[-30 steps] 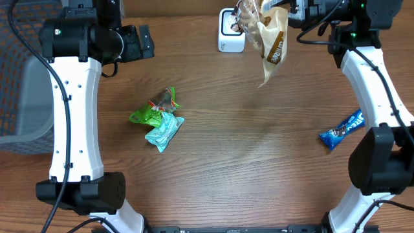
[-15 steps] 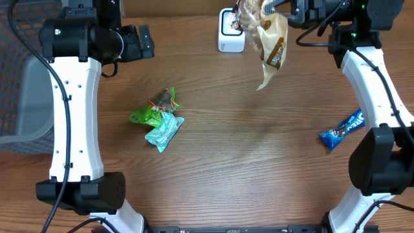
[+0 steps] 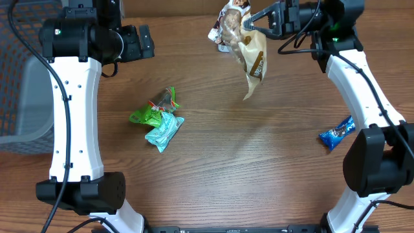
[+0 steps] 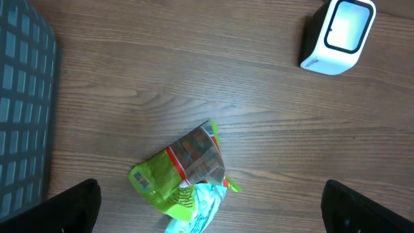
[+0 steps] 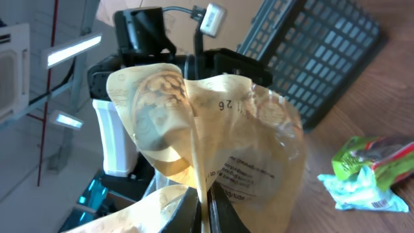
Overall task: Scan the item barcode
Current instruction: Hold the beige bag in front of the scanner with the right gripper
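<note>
Overhead: wood surface (image 3: 259, 162). Tan snack bag (image 3: 251, 53) hangs in air at far edge, pinched in closed R jaws, covering white scanner (image 4: 337, 35) from above. L jaws wide open, empty. Green packet (image 3: 152, 111) lies mid-surface, left.
</note>
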Robot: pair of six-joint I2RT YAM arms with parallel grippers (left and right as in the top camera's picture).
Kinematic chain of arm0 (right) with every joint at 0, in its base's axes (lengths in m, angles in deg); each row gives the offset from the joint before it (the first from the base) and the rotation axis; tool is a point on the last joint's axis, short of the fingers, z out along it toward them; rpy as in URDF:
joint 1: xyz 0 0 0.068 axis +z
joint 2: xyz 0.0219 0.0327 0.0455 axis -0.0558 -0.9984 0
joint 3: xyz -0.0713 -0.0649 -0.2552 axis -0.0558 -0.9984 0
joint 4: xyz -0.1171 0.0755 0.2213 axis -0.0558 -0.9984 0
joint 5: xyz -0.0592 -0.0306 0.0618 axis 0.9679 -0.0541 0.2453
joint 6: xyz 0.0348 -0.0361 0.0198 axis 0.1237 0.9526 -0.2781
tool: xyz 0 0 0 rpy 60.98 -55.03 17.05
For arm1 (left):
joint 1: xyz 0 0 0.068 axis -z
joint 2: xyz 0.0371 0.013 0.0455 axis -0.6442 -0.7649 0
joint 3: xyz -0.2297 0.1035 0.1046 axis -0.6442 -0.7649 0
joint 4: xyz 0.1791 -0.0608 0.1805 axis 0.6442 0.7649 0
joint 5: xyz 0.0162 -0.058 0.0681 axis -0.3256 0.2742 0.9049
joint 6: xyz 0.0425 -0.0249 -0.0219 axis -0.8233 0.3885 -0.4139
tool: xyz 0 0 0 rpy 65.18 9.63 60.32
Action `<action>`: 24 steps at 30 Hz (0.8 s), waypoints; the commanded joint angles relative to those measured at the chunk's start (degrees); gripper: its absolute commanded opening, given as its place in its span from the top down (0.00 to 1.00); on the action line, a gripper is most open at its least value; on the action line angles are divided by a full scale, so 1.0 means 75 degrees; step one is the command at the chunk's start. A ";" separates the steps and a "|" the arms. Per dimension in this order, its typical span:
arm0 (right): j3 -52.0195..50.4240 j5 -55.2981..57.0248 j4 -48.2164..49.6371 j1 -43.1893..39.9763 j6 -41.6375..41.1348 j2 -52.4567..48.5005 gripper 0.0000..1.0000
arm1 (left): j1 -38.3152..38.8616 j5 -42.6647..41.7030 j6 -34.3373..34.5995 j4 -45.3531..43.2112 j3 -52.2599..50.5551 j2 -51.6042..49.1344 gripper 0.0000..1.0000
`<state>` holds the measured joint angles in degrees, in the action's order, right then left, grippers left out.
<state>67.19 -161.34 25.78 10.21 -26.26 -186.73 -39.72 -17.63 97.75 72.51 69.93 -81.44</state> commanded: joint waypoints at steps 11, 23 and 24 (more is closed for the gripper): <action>-0.0032 0.5488 -0.7356 0.0504 0.6059 0.0035 0.96 | 0.0003 -0.0047 0.0105 -0.0023 0.0017 0.0128 0.00; 0.1072 1.1951 -0.8918 0.2049 0.7236 0.0035 0.96 | 0.0003 -0.0047 0.0105 -0.0023 0.0017 0.0128 0.00; 0.1119 1.2432 -0.8813 0.2186 0.7393 0.0035 0.96 | 0.0003 -0.0047 0.0105 -0.0023 0.0017 0.0128 0.00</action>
<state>71.56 -87.09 -41.56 23.98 24.36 -187.21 -39.72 -17.63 97.75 72.51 69.89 -81.44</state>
